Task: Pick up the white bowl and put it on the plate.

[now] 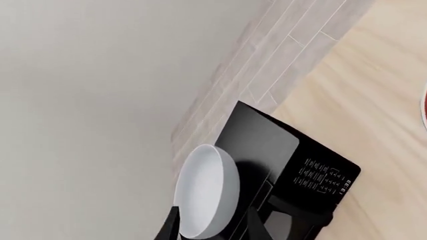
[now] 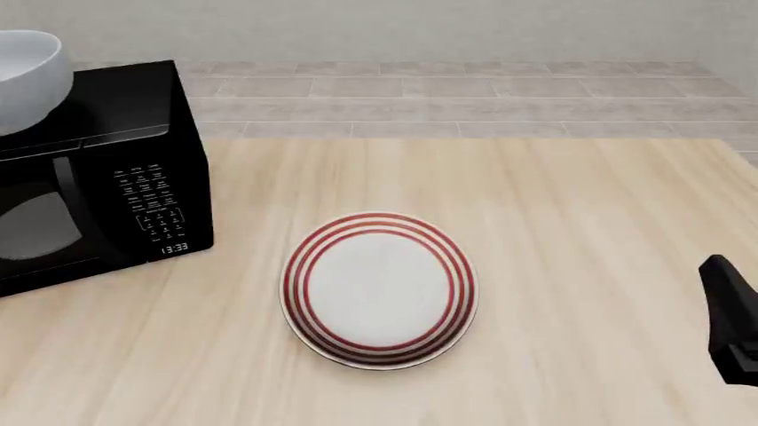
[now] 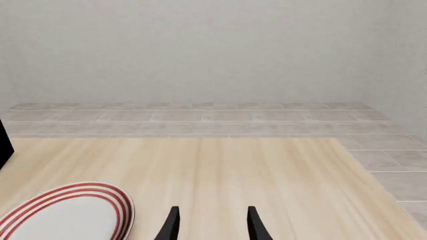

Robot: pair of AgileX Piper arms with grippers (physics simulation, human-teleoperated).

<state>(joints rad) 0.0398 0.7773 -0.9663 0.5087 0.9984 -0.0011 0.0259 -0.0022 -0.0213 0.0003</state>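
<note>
Front view, far left: the bowl (image 2: 24, 75) is resting on top of the microwave (image 2: 101, 177). The left wrist view shows the left tool (image 1: 213, 227) open and empty, not yet at the bowl (image 1: 207, 197), with the bowl tipped on edge toward the camera. It is glossy, smooth and stiff, probably light but breakable, and I judge that a thin slick rim once pinched could slide or swing in the grip; the rim is the only real place to hold it, so a gentle carry and a low release look wise.

Toward the middle of the counter (image 2: 569, 222) lies the plate (image 2: 379, 288), flat, red-ringed and bare, well apart from the bowl and near the microwave's front corner. The bowl has yet to travel across and down to it.

At the right edge the right tool (image 3: 210, 222) hangs low over the counter, its fingers released and holding nothing, well to the right of the plate.

Pale wood grain covers the counter; beyond it runs a light tiled floor to a plain grey wall.
</note>
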